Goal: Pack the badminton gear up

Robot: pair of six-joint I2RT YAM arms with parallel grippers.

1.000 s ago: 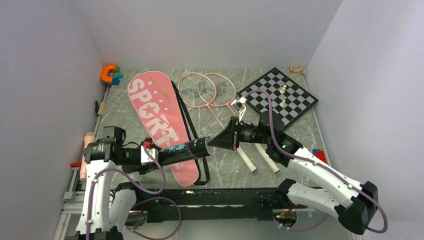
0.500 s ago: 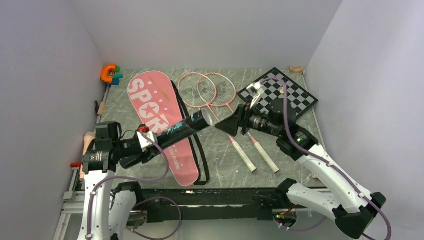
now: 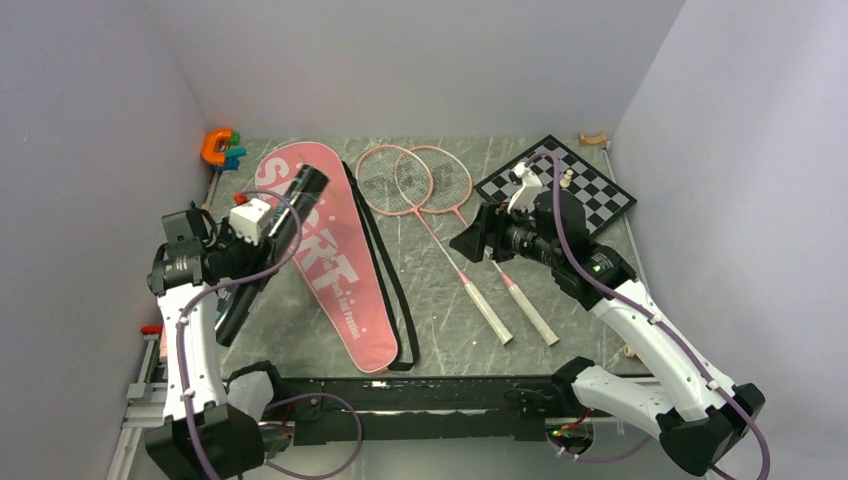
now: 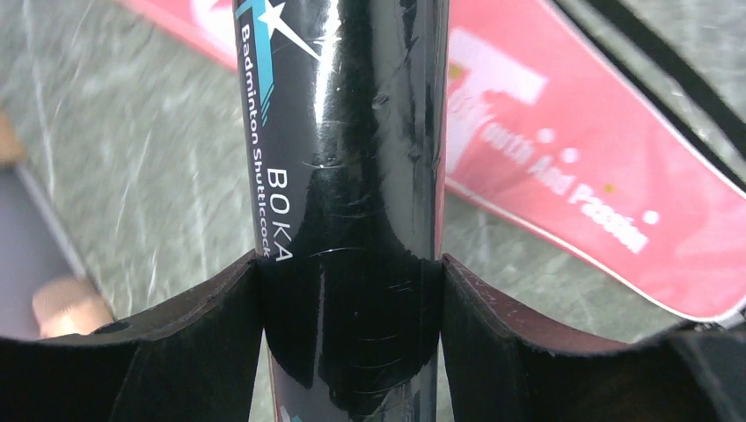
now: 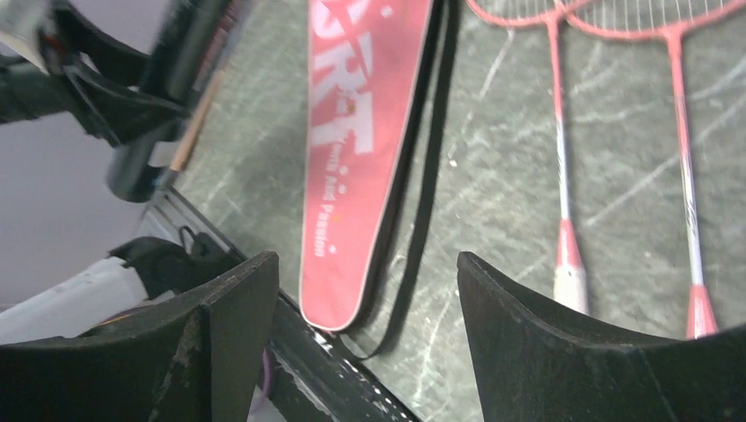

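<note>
My left gripper (image 3: 250, 232) is shut on the long dark tube (image 3: 292, 203), which slants up over the left edge of the pink SPORT bag (image 3: 335, 262). In the left wrist view both fingers press the glossy tube (image 4: 352, 158) at its sides, midway at the left gripper (image 4: 352, 299). Two pink rackets (image 3: 420, 180) lie crossed right of the bag, white handles toward me. My right gripper (image 3: 470, 243) hangs open above the racket shafts. In its own view the right gripper (image 5: 368, 290) holds nothing, with the bag (image 5: 361, 132) and rackets (image 5: 563, 176) below.
A chessboard (image 3: 585, 190) with pale pieces lies at the back right, just behind my right arm. An orange C-shaped toy (image 3: 215, 147) sits in the back left corner. The bag's black strap (image 3: 385, 270) runs along its right side. Walls close in on both sides.
The right gripper opened and drew back right from the tube's mouth. The left arm swung the tube left and backward, from across the bag's near end to its left edge.
</note>
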